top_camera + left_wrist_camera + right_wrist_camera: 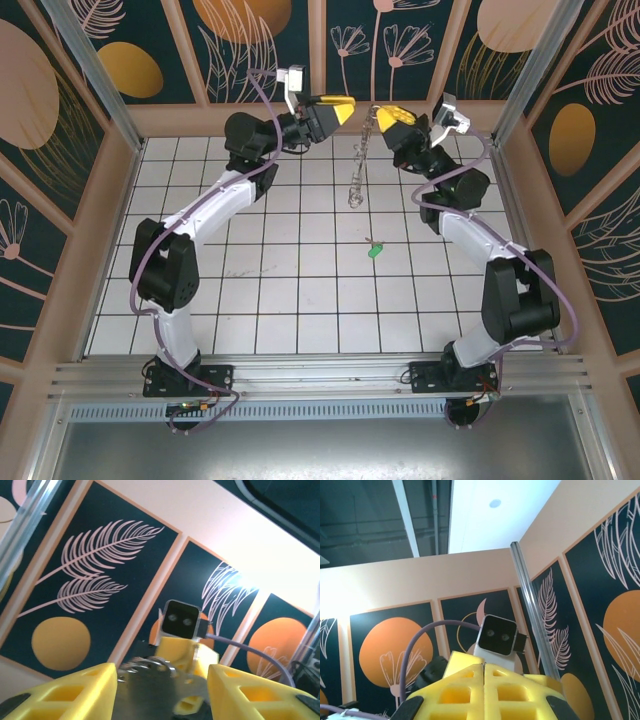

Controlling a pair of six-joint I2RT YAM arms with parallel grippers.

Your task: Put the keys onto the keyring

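The keyring (359, 165) hangs edge-on as a thin chain-like grey loop from my right gripper (383, 114), high over the back of the floor. In the right wrist view the yellow fingers (455, 690) of the right gripper (484, 669) are pressed together. My left gripper (347, 105) faces it from the left, a short gap away, and is open. In the left wrist view the blurred keyring (150, 666) shows between the spread fingers (75, 692) without touching them. The green-headed key (375, 250) lies on the tiles below.
White tiled floor (280, 300) is ringed by patterned walls with wooden trim (200, 120) and metal posts (85, 60). Both grippers are raised close to the back wall. Both arm bases (185, 375) sit at the near edge.
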